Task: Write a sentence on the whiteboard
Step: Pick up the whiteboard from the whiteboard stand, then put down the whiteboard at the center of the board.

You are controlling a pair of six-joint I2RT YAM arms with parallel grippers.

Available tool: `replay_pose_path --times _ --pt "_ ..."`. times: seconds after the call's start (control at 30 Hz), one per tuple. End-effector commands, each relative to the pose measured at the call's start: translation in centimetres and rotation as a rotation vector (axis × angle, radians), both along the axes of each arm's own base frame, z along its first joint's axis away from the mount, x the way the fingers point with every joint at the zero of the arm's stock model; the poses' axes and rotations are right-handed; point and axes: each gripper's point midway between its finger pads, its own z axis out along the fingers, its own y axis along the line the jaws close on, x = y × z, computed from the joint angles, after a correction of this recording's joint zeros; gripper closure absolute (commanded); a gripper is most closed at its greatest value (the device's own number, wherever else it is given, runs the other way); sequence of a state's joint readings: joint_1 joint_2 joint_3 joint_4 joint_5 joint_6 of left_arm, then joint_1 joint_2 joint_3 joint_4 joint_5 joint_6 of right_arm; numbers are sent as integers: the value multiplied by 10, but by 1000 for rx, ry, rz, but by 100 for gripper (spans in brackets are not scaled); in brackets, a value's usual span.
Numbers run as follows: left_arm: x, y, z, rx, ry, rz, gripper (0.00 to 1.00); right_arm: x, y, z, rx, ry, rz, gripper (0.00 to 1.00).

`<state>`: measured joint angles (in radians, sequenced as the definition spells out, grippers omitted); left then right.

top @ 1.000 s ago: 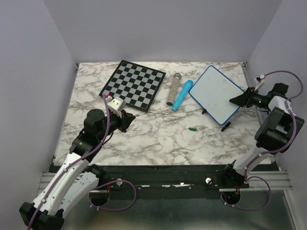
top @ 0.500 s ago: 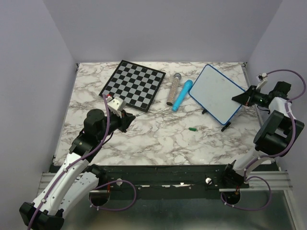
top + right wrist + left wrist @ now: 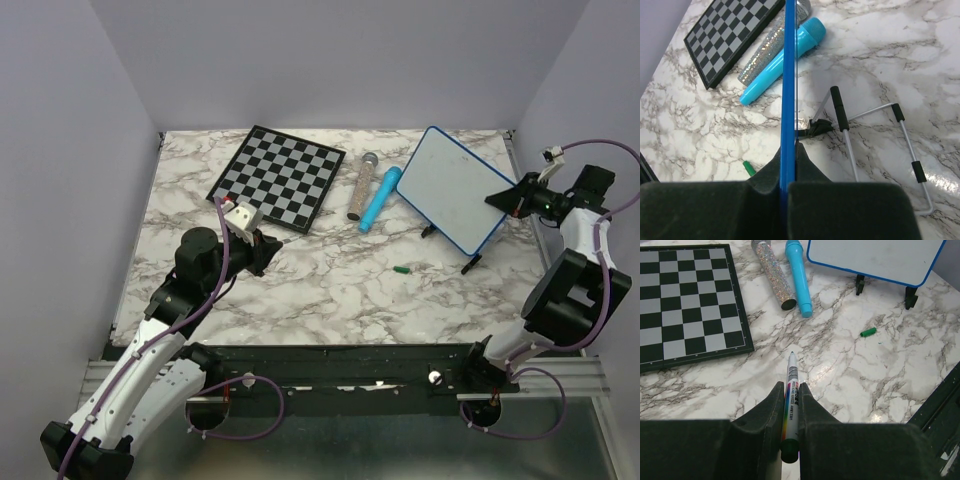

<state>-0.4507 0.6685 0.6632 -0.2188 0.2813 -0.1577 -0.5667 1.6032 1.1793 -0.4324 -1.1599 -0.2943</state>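
My right gripper [image 3: 505, 197] is clamped on the whiteboard [image 3: 450, 190] at its right edge, with the board tipped up near the far right corner. My left gripper [image 3: 790, 390] pinches the marker [image 3: 792, 374], tip aimed far-right toward the board, which is well apart from it.

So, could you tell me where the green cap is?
The cap lies on the table, right of centre in the top view, just in front of the whiteboard.
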Motion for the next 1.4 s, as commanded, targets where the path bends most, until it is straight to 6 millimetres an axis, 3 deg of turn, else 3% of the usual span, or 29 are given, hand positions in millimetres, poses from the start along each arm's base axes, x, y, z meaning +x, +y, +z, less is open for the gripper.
replay_pose_path --times 0.0,0.2,0.4,0.47,0.67,0.83,0.97,1.17,1.37 --pt "0 -2 3 -11 -18 -17 100 0 13 56 -4 -154 47 99" --pt "-3 -2 9 -23 -49 -25 100 -14 46 89 -19 -223 145 99" --pt "-11 -5 21 -62 -97 -58 100 -46 109 78 26 -170 371 99" --pt "-13 -7 27 -90 -90 -64 100 -65 135 74 66 -120 463 99" --pt "-28 -19 49 -237 -32 -115 100 -96 177 38 137 5 599 99" --pt "-36 -27 52 -359 30 -130 100 -102 194 7 123 66 639 99" --pt "-37 -32 26 -367 99 -98 100 -107 205 3 108 62 676 99" --pt "-31 -43 13 -398 121 -63 100 -106 203 -15 88 105 648 99" --pt "-17 -52 2 -401 131 -16 100 -101 201 -22 35 23 569 99"
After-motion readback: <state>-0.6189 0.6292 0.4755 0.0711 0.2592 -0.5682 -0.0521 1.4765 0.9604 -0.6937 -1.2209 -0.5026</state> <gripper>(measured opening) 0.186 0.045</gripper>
